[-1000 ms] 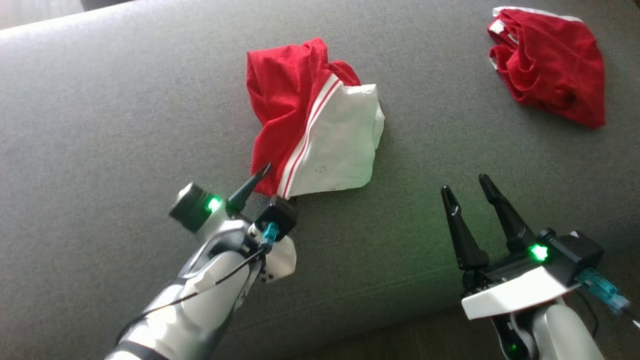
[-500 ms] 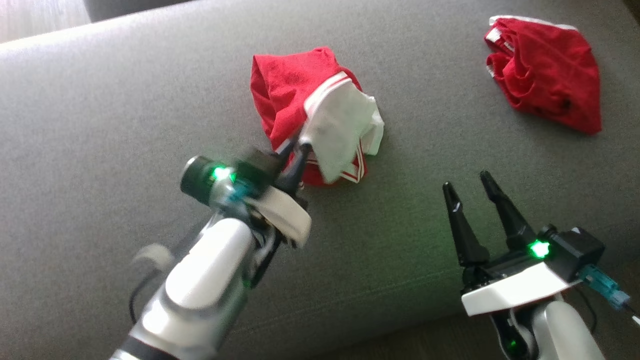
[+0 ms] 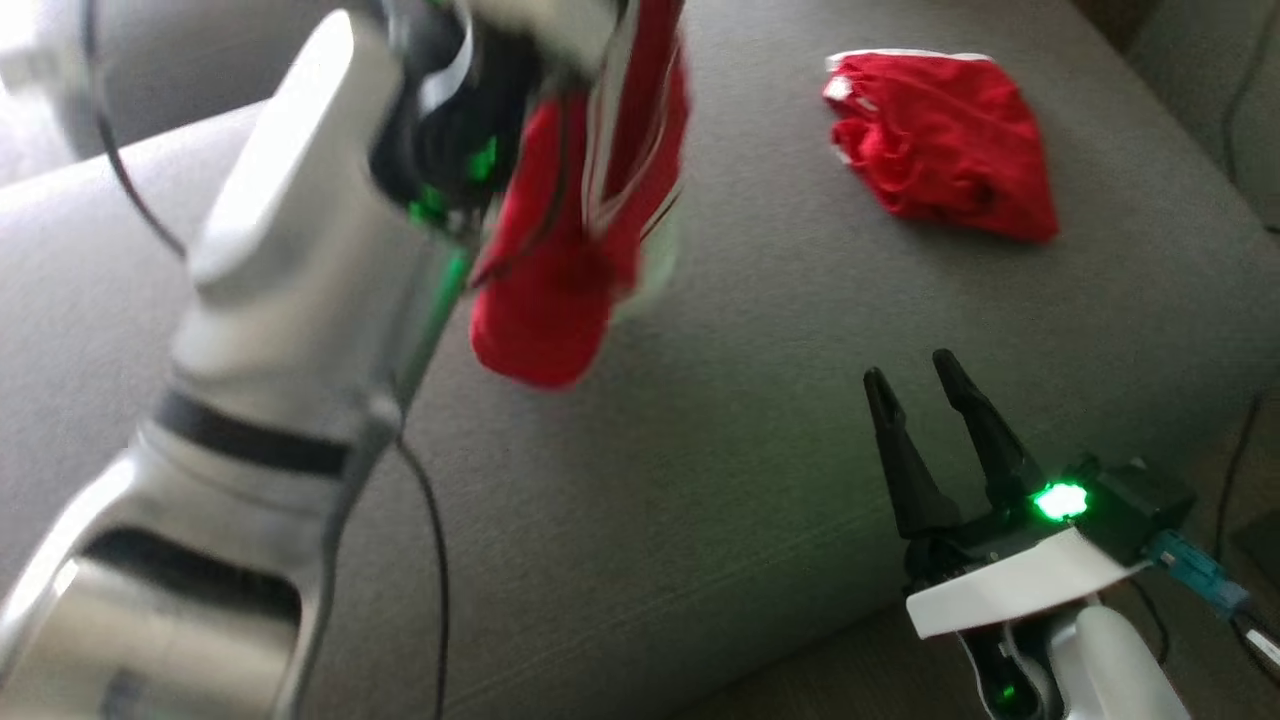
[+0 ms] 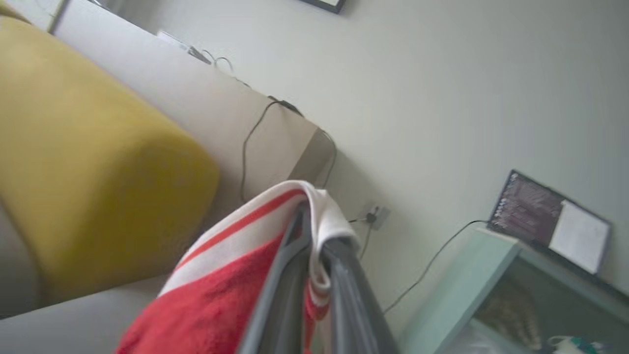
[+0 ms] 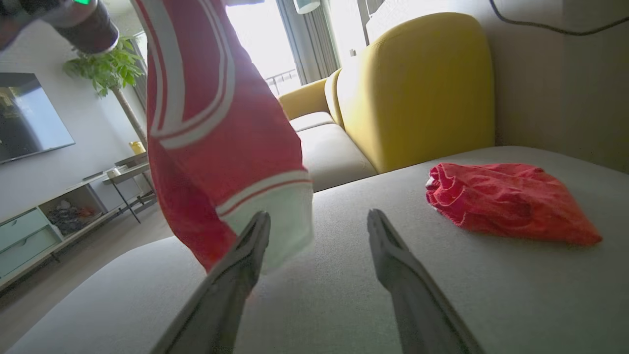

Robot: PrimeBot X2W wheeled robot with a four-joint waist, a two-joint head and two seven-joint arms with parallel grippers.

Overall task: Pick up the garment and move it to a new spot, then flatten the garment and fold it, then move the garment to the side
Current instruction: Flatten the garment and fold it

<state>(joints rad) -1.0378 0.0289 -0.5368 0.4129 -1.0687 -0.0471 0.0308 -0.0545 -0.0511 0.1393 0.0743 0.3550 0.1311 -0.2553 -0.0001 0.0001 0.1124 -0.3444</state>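
Right gripper (image 3: 908, 366) noted nearest, low over the front of the grey cushion (image 3: 750, 450) – fingers apart, nothing between them. Left gripper (image 4: 314, 236) is seen held high, jaws clamped together on the white-and-red striped hem of the red garment (image 3: 560, 260), which hangs from it above the cushion's middle. A second red garment (image 3: 940, 170) is recorded further back to the right, crumpled on the cushion – well apart from both grippers. A yellow backrest (image 5: 417, 88) is seen beyond it.

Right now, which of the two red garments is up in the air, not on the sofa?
The garment with white stripes: it hangs in the air, clamped in the left gripper. The other red garment lies crumpled on the grey sofa.
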